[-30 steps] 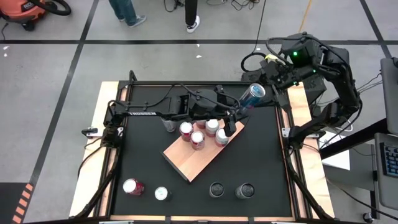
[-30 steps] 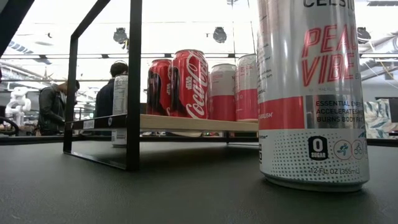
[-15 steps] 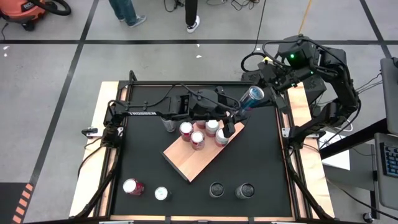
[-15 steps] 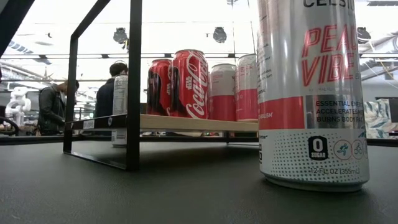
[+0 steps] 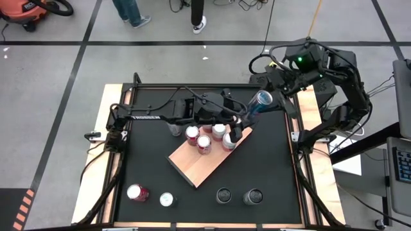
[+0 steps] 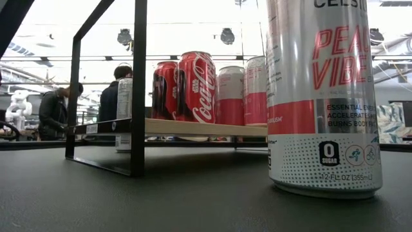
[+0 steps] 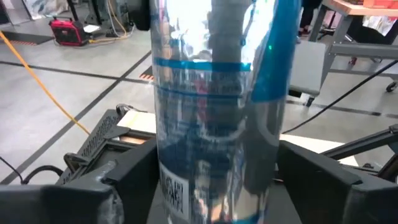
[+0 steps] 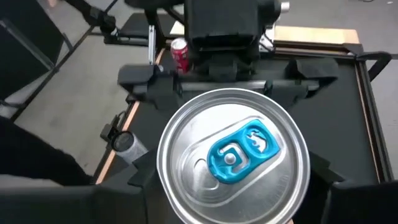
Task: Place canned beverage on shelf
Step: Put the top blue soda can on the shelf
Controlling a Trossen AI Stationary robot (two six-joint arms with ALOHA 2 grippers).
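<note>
Blue can [image 5: 262, 99] is in the air, tilted, just past the shelf's [image 5: 207, 168] far right corner, not on it yet. Both arms meet at it. Since a second ago the right gripper [image 5: 270, 94] has come in closer from beyond the shelf and the can has shifted a touch toward the shelf. The right jaws now look clamped on the can near its top end; the right wrist view has the lid with its blue tab filling the space between them. The left gripper [image 5: 251, 108] reaches across the shelf's far end and has the can body between its jaws, but I cannot tell whether they press it or have let go. Reads as a handover, left to right, in hand; placing is not yet done.

Five cans [image 5: 204, 142] stand bunched on the shelf's far end; the near half is bare. Four more cans [image 5: 167, 199] wait on the table [image 5: 270, 160], well apart from the shelf's near side.

Hard to see: the low view shows neither gripper nor the blue can; a big silver can [image 6: 322, 96] up close blocks the right of the shelf. The blue can's label is unreadable.
</note>
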